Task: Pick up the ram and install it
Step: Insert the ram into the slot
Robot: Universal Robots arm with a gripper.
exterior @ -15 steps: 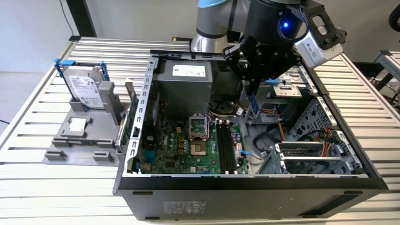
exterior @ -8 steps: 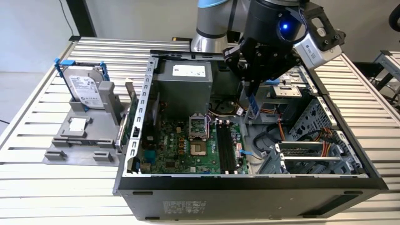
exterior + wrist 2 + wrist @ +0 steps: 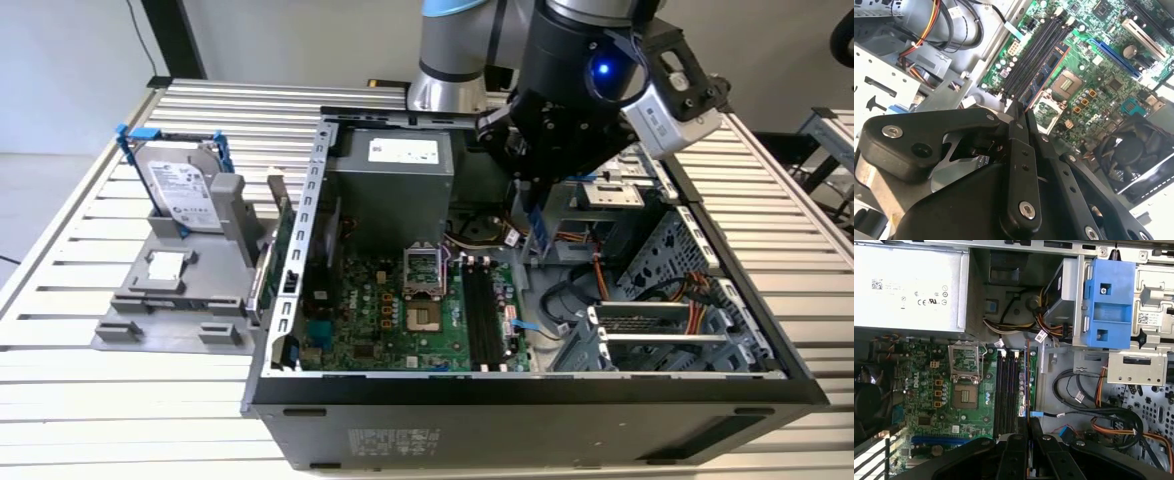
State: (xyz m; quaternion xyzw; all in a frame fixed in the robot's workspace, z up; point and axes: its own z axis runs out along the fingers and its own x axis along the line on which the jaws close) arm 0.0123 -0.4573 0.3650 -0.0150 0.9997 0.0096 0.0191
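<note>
My gripper (image 3: 1021, 114) is shut on the ram (image 3: 1046, 70), a thin dark board with black chips that sticks out from between the black fingers (image 3: 1015, 150). In the first wrist view the ram (image 3: 1027, 382) shows edge-on, running parallel to the black memory slots (image 3: 1006, 390) and lying over their outermost side. The slots (image 3: 1031, 62) sit on the green motherboard (image 3: 924, 390). In the exterior view the gripper (image 3: 529, 205) hangs inside the open computer case (image 3: 534, 400), above the far end of the memory slots (image 3: 487, 315).
A grey power supply (image 3: 904, 285) fills the case's far corner. The processor socket (image 3: 965, 395) lies beside the slots. A blue drive bracket (image 3: 1106, 305) and loose cables (image 3: 1094, 410) sit on the other side. A hard drive (image 3: 180, 185) stands on a grey holder outside the case.
</note>
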